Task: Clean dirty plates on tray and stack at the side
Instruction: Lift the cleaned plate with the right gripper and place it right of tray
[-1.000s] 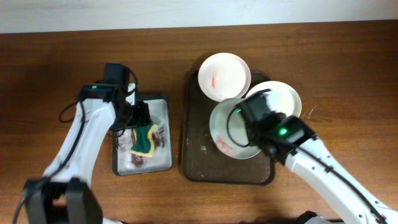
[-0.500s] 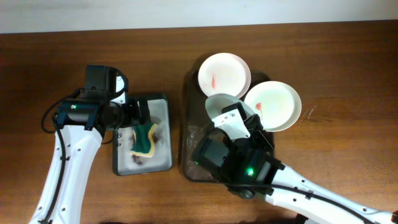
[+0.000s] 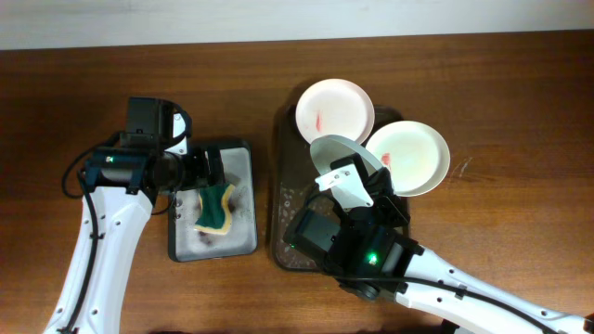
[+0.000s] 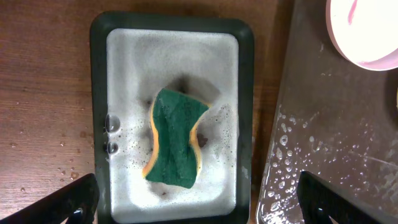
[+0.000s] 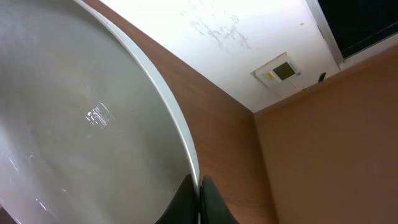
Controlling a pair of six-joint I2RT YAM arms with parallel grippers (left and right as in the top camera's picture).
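Right tool (image 5: 199, 198) clenched on the rim of 1 plate (image 3: 342, 151), held tilted on edge above the tray (image 3: 286, 204). Other 2, both red-smeared: far plate (image 3: 334, 109) at the tray's far end, right plate (image 3: 410, 156) overhanging its right rim. Left tool (image 4: 199, 204) spread wide above the sponge tray (image 4: 98, 93); sponge (image 4: 176, 140) lies on its wet floor. Desk (image 3: 93, 83): brown wood. Left wrist view shows droplets on the tray; right wrist shows a wall (white, 1 fixture).

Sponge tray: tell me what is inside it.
A green-and-yellow sponge lies on the wet floor of the sponge tray. Whatever is beneath the sponge is hidden.
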